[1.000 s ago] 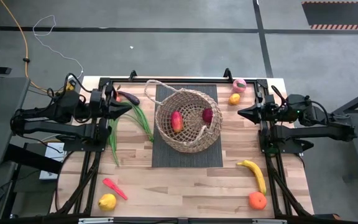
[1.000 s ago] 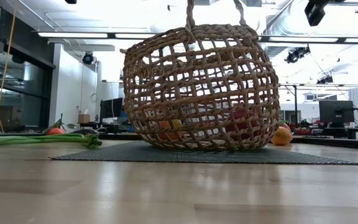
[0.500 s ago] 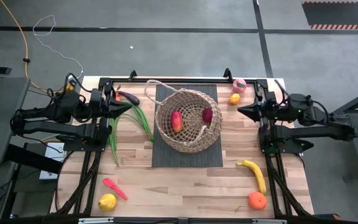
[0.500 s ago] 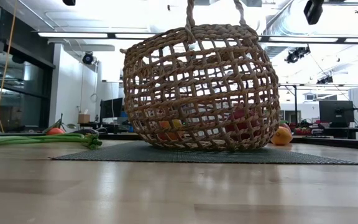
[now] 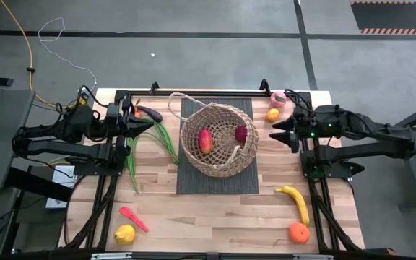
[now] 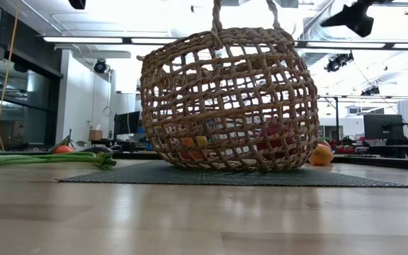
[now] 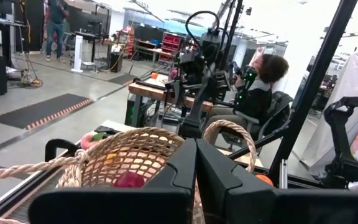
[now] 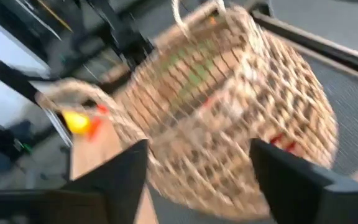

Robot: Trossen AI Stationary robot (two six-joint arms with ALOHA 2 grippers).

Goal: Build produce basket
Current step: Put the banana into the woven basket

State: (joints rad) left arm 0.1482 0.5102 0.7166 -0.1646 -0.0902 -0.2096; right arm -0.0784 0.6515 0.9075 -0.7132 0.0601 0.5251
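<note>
Two fruits sit in the basket, which stands on a dark mat at frame centre. Nearest, along the bottom edge: lemon and red pepper lower left, orange and banana lower right. Green bean stalks lie left of the basket. Left gripper at centre left over the table, fingers pressed together, empty. Right gripper at centre right, fingers spread, empty. Farthest, upper right: small orange fruit, pink fruit.
</note>
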